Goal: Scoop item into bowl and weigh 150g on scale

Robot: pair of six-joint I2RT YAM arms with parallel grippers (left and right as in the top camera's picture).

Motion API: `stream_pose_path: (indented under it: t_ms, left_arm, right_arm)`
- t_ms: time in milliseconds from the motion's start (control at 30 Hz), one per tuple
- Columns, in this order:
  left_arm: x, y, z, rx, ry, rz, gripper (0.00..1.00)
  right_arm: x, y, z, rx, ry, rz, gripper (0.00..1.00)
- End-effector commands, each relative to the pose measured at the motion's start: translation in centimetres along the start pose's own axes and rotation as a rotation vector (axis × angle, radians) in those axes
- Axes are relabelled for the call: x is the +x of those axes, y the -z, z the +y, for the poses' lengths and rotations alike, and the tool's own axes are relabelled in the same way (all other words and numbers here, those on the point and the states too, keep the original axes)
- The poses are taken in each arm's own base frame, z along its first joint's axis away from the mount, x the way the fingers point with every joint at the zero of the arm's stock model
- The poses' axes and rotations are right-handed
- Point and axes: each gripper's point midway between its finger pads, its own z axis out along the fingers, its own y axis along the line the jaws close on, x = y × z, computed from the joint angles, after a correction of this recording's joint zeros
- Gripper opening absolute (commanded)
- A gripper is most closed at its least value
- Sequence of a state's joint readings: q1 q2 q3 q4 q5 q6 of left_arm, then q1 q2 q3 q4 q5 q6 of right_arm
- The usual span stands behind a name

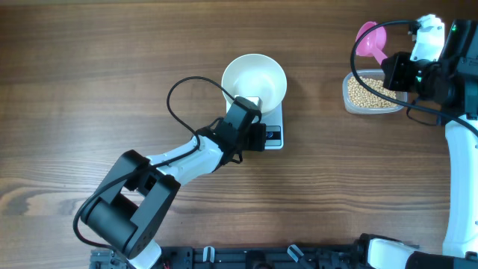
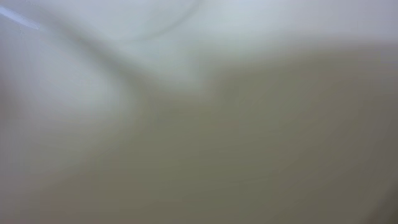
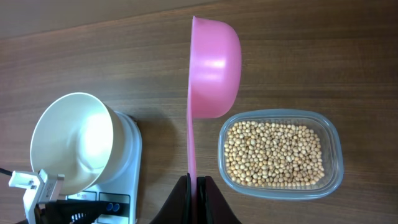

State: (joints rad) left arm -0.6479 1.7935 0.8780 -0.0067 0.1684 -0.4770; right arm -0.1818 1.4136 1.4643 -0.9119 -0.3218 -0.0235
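Pink scoop (image 3: 214,62) hangs beside the tub (image 3: 333,134), its thin handle clenched in the right gripper (image 3: 198,186); beans (image 3: 273,155), all in the tub, look light, hard and apt to roll, so scoop rather than pinch them; left gripper (image 1: 245,108) seems shut at the scale's buttons, beside the bowl (image 1: 254,78).

Overhead and right wrist views are evenly lit and sharp, with soft shadows and a mild sheen on the pink scoop (image 3: 214,68) and bowl (image 3: 71,140). Left wrist view is whitish-grey mush, probably too close to focus.
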Motion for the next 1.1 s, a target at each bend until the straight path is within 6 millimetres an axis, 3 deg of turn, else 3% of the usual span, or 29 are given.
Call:
stream_pose_path:
  t_ms: [0, 400, 1067]
  left_arm:
    - [0.5, -0.5, 0.6, -0.023, 0.012, 0.012, 0.04]
    - [0.4, -0.5, 0.5, -0.019, 0.011, 0.007, 0.04]
    - [-1.7, 1.1, -0.4, -0.011, -0.007, -0.073, 0.04]
  right_arm:
    - [-0.2, 0.4, 0.4, -0.018, 0.003, -0.016, 0.04]
    - [-0.2, 0.4, 0.4, -0.017, 0.003, -0.016, 0.04]
    - [-0.2, 0.4, 0.4, -0.017, 0.003, -0.016, 0.04]
